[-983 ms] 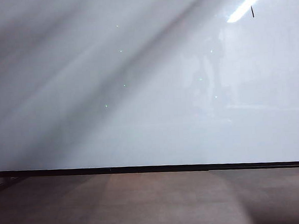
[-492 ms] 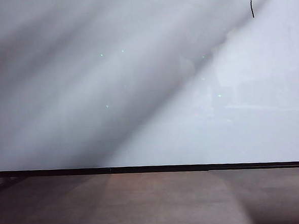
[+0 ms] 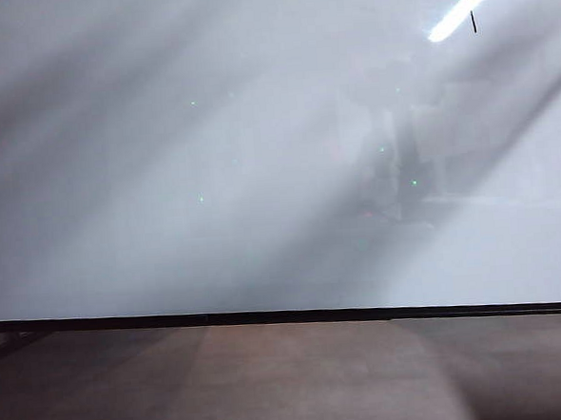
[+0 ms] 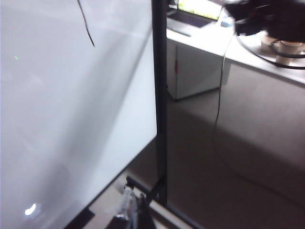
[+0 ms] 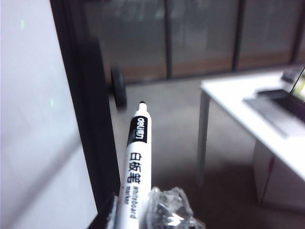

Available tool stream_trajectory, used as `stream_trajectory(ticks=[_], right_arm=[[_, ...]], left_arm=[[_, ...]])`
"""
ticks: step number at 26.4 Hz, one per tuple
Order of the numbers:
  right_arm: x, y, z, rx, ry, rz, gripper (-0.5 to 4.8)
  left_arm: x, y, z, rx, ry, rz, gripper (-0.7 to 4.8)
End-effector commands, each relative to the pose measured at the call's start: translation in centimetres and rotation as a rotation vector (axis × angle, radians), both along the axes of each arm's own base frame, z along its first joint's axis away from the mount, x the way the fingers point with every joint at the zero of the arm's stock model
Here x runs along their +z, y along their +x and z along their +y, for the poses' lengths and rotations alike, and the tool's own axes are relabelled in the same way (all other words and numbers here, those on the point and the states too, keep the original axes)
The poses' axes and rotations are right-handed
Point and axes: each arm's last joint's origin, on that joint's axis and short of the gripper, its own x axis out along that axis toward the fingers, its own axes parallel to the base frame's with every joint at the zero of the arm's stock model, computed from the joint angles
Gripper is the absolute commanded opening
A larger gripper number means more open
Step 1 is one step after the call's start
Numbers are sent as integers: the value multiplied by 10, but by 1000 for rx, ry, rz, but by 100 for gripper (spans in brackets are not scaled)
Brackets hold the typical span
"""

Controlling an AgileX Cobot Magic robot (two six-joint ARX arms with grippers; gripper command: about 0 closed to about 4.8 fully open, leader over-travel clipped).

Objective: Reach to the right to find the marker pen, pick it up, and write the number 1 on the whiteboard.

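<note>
A grey floor and a dark glazed wall are lying behind the rig, with a brown wood-look surface (image 3: 291,381) running under the whiteboard (image 3: 212,176) in the exterior view. The board is filling almost all of that view, glossy and pale, with a thin black bottom edge and a bright slanted reflection near its upper right corner.

The number 1 (image 3: 471,2) is showing as a short, thin black stroke crossing that reflection; in the left wrist view it (image 4: 86,25) is appearing as a slanted line high on the board.

The pen (image 5: 135,157) is standing clamped in the right gripper (image 5: 138,210), its white barrel rising straight out from between the fingers, the uncapped black tip pointing away from the gripper and clear of the board. The black band near the tip is reading "deli"; below it are Chinese characters and the small words "whiteboard marker". The fingers (image 5: 171,207) are looking wrapped in crinkled clear film. The board's black frame (image 5: 88,119) is standing just beside the pen, with a white desk (image 5: 248,119) farther off on the other side.

The left gripper (image 4: 131,212) is barely showing at the picture's edge near the board's frame (image 4: 160,95); it is clenched shut on nothing. Beyond the frame a white desk (image 4: 200,57) is carrying a laptop (image 4: 195,12).
</note>
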Motion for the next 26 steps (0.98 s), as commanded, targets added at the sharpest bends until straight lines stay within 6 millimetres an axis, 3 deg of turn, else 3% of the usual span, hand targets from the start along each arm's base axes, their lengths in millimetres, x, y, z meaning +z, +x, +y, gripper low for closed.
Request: stream_trajectory(ticks=[1,3,6,8,11,13,17,21,26], right_arm=[[4,-4,2,2,4,-6,-6],[19,-22,17,26,-35,-7,-6],[44,-50,46,136,-88,-84,-6],[54,-66,68,200,-105,-103,-6],[56,-92,95,296,-128,-109,-6],[53,-110,104,320,-131,-139,-6],[39,-143,113,342,-127,-150,-6],[13,-166,119,389,-128,-148,-6],[-27,-182,122,397,-81,-110,-6]], left_arm=[[-8,1,1,10,75,30,-5],[-7,-2,8,68,107,33,-5],[12,-17,32,140,84,-6,-5],[28,-31,63,186,54,-16,-5],[33,-61,115,291,-30,-28,-5],[27,-81,146,367,-87,-37,-5],[9,-123,188,467,-192,-96,-5],[-16,-156,215,477,-266,-156,-5],[-58,-174,230,479,-279,-164,-5]])
